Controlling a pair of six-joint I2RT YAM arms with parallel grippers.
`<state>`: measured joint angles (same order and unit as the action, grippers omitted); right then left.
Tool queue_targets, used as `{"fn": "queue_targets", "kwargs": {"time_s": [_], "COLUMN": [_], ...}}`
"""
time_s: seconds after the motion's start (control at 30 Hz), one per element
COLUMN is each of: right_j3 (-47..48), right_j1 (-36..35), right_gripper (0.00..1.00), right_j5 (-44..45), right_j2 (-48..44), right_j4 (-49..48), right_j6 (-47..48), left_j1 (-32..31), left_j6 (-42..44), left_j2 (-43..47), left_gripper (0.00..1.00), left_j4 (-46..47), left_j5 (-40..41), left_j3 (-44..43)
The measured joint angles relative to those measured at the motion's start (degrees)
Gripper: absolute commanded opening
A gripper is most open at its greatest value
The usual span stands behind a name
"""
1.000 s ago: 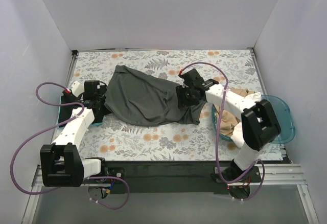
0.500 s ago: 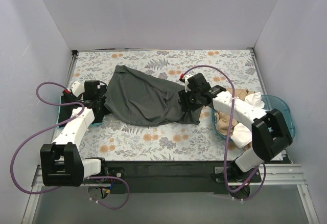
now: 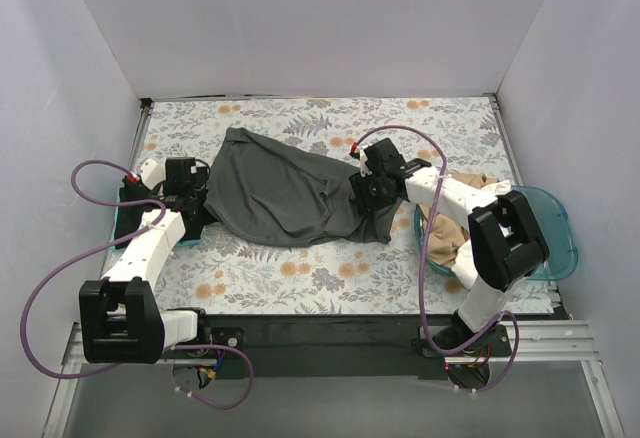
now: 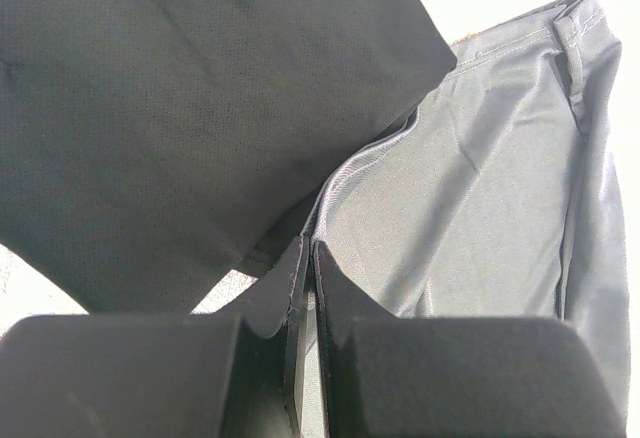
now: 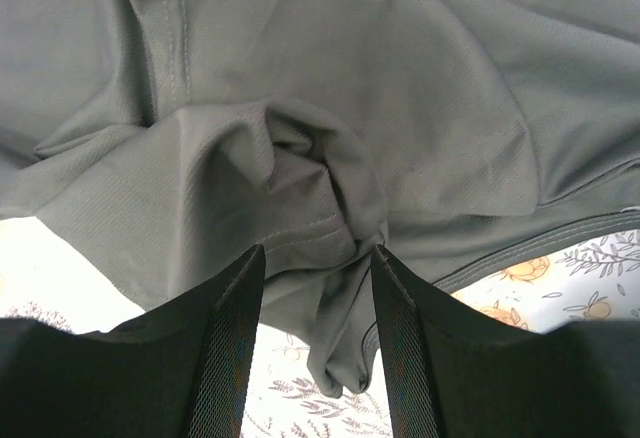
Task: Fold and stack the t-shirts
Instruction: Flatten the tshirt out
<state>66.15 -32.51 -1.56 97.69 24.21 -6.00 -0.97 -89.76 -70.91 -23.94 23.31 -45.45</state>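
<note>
Teal tub sits near right on the floral table covering, tan t-shirt heaped inside. Dark grey t-shirt is spread mid-table, wrinkled, with one corner reaching toward the far left. Left gripper is at the shirt's left edge, jaws nearly together, pinching the hem. Right gripper is on the shirt's right end, jaws part-way apart and closing around a bunched wad of grey fabric, creases radiating from the wad.
</note>
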Motion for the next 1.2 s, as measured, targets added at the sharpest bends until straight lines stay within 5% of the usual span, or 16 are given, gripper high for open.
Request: {"fn": "queue_targets", "kwargs": {"time_s": [0.17, 0.4, 0.57, 0.9, 1.2], "right_j3": [1.3, 2.5, 2.5, -4.1, -27.2], "right_j1": [0.3, 0.3, 0.3, 0.3, -1.3], "right_gripper": [0.48, 0.15, 0.01, 0.01, 0.01], "right_j5": [0.0, -1.0, -1.6, -1.0, -1.8], "right_j2": [1.5, 3.0, 2.9, -5.0, -31.1], "right_j4": [0.0, -0.2, -0.3, -0.3, -0.3], "right_j6": [0.3, 0.4, 0.3, -2.2, -13.3], "left_j1": [0.0, 0.0, 0.0, 0.0, 0.0], "left_j6": [0.0, 0.0, 0.0, 0.0, 0.0], "left_j2": [-0.3, -0.7, -0.8, -0.8, -0.8], "left_gripper": [0.0, 0.0, 0.0, 0.0, 0.0], "left_j4": [0.0, 0.0, 0.0, 0.0, 0.0], "left_j5": [0.0, 0.0, 0.0, 0.0, 0.0], "left_j3": [0.0, 0.0, 0.0, 0.0, 0.0]}}
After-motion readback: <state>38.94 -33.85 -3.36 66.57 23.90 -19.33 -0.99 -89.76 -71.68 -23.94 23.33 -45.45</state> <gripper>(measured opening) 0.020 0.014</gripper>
